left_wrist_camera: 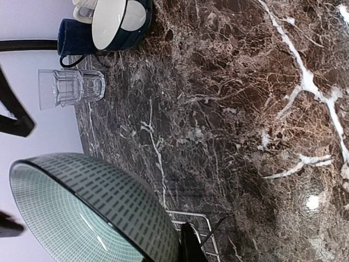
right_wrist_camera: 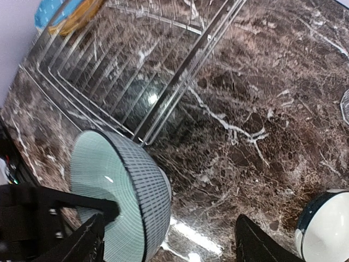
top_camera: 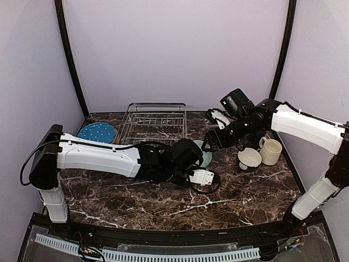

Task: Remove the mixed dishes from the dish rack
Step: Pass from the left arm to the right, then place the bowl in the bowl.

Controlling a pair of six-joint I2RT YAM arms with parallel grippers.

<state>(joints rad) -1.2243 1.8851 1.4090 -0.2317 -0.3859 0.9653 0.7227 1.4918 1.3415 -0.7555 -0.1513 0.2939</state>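
- Dish rack (top_camera: 154, 123) sits back left on the surface (top_camera: 245, 191), a blue dotted plate (top_camera: 97, 132) flat just beside its left side.
- Left pincer (top_camera: 197, 157) is clamped on the rim of a green gridded bowl (right_wrist_camera: 122, 191), held tilted on edge just off the rack's right front corner.
- Right pincer (right_wrist_camera: 170, 221) stands wide near that bowl, gripping nothing.
- White bowl (top_camera: 250, 158) and cream mug (top_camera: 270, 151) stand side by side farther right.
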